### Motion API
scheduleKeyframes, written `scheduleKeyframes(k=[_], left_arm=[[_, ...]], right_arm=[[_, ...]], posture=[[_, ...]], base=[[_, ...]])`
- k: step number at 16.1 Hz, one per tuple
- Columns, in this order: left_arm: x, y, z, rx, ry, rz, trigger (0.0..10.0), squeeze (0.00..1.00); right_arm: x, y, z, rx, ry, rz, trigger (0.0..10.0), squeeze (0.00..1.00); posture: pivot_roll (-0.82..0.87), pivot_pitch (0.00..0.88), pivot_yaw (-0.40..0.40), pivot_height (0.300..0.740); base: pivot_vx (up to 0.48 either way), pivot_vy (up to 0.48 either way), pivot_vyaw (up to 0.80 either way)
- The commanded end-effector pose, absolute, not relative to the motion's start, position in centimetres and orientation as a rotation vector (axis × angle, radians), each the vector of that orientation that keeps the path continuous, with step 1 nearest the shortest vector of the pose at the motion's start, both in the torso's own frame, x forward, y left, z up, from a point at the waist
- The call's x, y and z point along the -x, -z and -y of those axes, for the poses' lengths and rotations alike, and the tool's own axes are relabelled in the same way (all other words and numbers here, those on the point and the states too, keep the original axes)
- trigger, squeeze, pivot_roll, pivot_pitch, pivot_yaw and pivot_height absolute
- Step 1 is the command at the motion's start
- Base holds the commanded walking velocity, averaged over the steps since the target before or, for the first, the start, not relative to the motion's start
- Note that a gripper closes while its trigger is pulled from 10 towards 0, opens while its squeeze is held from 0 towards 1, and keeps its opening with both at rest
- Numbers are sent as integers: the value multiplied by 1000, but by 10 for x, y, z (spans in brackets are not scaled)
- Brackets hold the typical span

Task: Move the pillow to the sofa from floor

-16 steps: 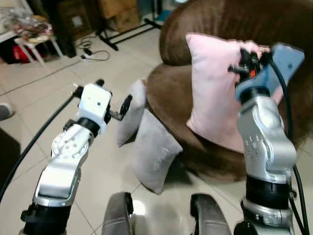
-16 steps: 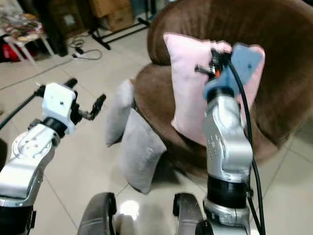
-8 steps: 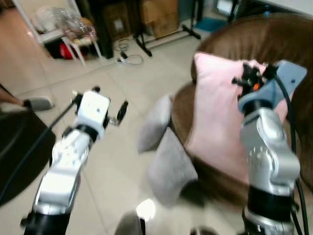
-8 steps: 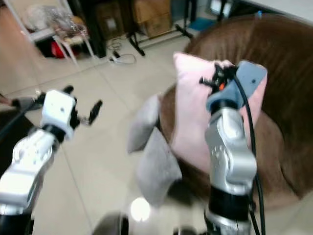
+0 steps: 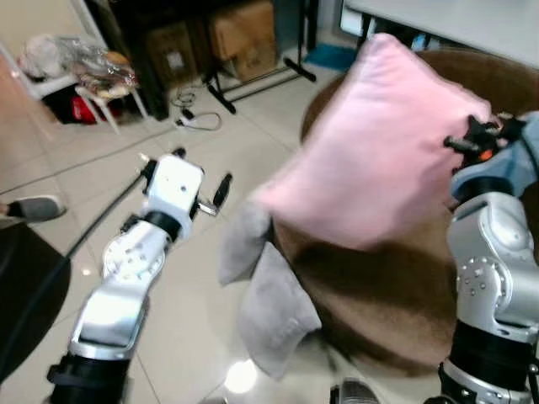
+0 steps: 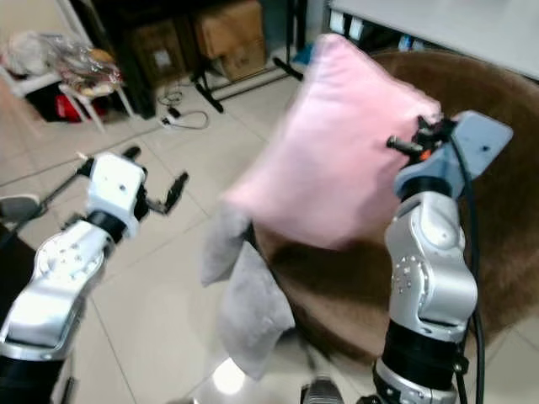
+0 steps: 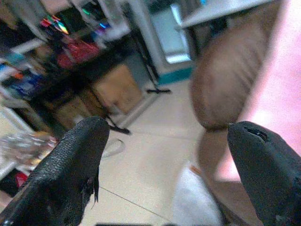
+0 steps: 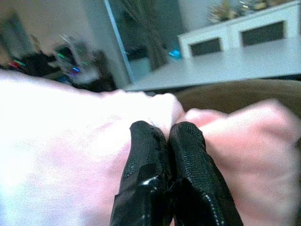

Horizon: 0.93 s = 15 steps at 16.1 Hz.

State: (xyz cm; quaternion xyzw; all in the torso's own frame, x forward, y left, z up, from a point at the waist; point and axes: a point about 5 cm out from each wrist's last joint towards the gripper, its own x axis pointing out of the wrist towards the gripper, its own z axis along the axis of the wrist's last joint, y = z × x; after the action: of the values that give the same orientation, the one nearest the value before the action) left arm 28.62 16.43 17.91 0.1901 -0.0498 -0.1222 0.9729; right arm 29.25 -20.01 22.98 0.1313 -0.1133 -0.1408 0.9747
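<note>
**Ana:** Two head cameras first. What do they show?

**Ben:** From the left eye, a pink pillow point(image 5: 379, 147) hangs in the air above the seat of a round brown sofa point(image 5: 404, 295), tilted, with its long axis running from a low corner on the robot's left up to a high corner near the sofa back. The right gripper point(image 5: 482, 139) pinches the pillow at its right edge, fingers closed on the fabric. Two grey cushions point(image 5: 265, 295) lean against the sofa's front, on the tiled floor point(image 5: 185, 337).

**Ana:** And the right eye?

**Ben:** Same scene. The pillow point(image 6: 333, 160) stretches away to the robot's left from the right gripper point(image 6: 425, 139), so most of its bulk is over the seat's front half. The left gripper point(image 6: 156, 198) is held out over the floor, well apart from the pillow, so the right arm is the one doing the work.

**Ana:** The left wrist camera?

**Ben:** Its two black fingers point(image 7: 70, 169) stand wide apart with nothing between them. Beyond them are the sofa and a blurred strip of pink.

**Ana:** The right wrist?

**Ben:** Both fingertips point(image 8: 146, 155) are pressed together with pillow fabric point(image 8: 70, 136) bunched around them.

**Ana:** So what does the next move hinge on?

**Ben:** I judge the pillow only needs lowering straight onto the seat beneath it, then releasing.
</note>
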Motion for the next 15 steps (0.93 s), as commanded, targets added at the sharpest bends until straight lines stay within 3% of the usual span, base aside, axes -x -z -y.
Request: scheduleKeyframes(k=[1, 6, 11, 15], left_arm=[[-286, -176, -170, -385, 223, 85, 10000, 0], [-286, -174, -174, -398, 207, 79, 10000, 0], [-283, -170, -183, -424, 138, 81, 10000, 0], [-282, -168, -181, -426, 138, 76, 10000, 0]], right_arm=[[-292, -235, 191, -270, 244, 249, 10000, 0], [-290, -226, 192, -272, 259, 215, 10000, 0], [-289, -199, 164, -155, 188, 101, 10000, 0], [-285, -194, 153, -205, 118, 80, 10000, 0]], posture=[[-106, 0, 64, 740], [-106, 0, 64, 740], [-100, 0, 54, 740], [-96, 0, 47, 740]], base=[[0, 0, 0], [0, 0, 0], [0, 0, 0], [0, -395, 0]])
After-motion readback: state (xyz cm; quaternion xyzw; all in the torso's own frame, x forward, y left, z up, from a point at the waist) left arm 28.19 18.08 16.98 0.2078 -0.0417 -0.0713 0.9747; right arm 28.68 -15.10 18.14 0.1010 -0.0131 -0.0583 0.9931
